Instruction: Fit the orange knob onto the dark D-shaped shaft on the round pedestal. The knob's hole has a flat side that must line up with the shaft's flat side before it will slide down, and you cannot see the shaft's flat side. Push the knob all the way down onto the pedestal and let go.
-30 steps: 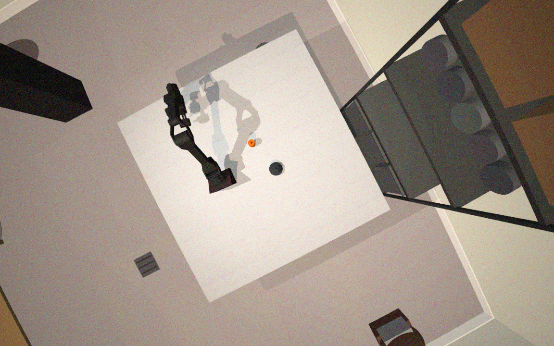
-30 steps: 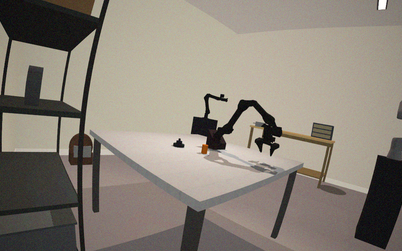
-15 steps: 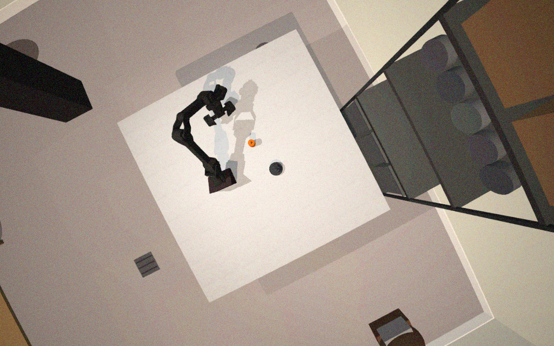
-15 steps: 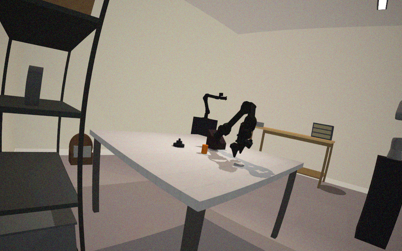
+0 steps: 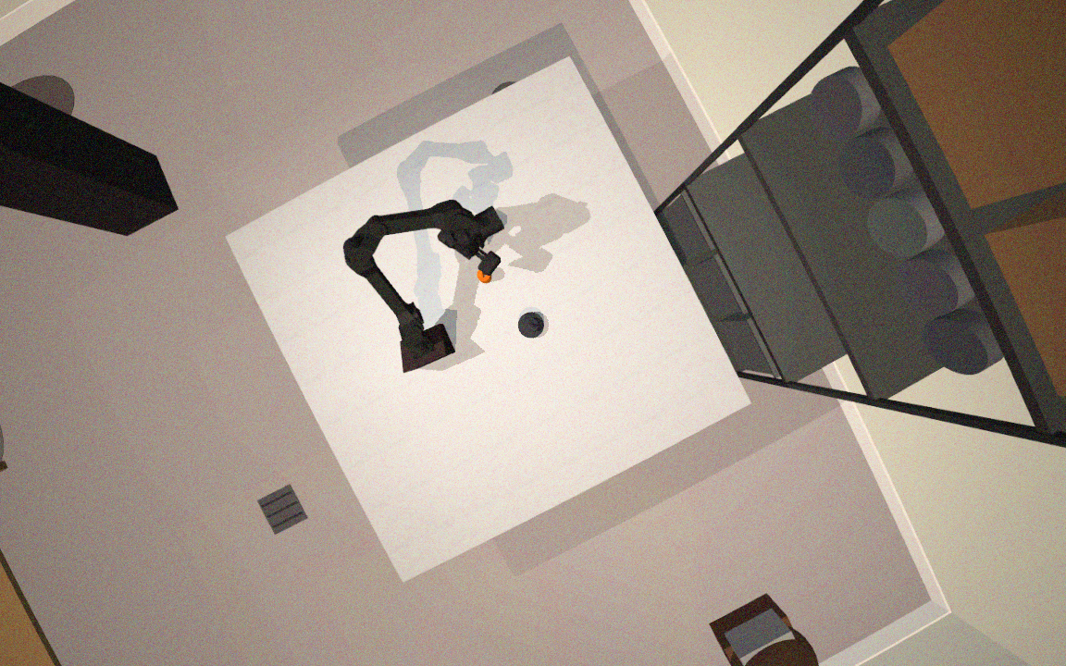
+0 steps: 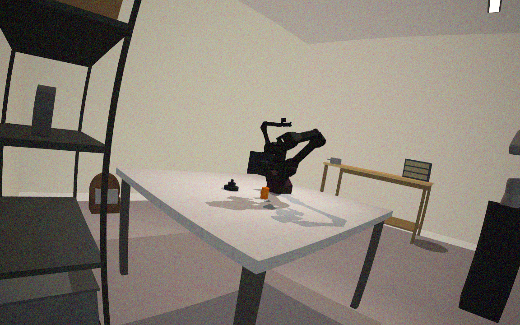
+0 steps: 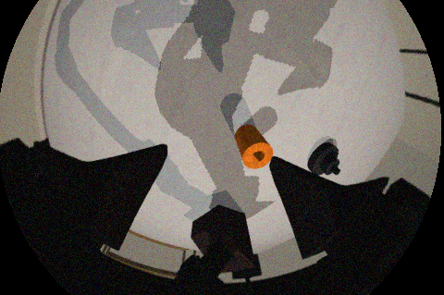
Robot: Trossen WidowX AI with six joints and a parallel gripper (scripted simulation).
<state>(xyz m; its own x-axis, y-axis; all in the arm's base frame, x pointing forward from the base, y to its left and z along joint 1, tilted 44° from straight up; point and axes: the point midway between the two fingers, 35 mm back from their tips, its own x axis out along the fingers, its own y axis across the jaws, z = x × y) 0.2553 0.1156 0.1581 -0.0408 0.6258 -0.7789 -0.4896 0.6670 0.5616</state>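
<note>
The orange knob stands upright on the white table, its hole facing up. My gripper is open and empty above the table. In the wrist view the knob shows close beside the right fingertip; in the top view a finger partly covers it from above. The dark round pedestal stands apart from the knob, beyond the right finger in the wrist view. Its shaft is bare; its flat side cannot be made out.
The arm's base stands on the table near the knob and the pedestal. Shadows of the arm fall across the table around the knob. A tall dark shelf rack stands beside the table.
</note>
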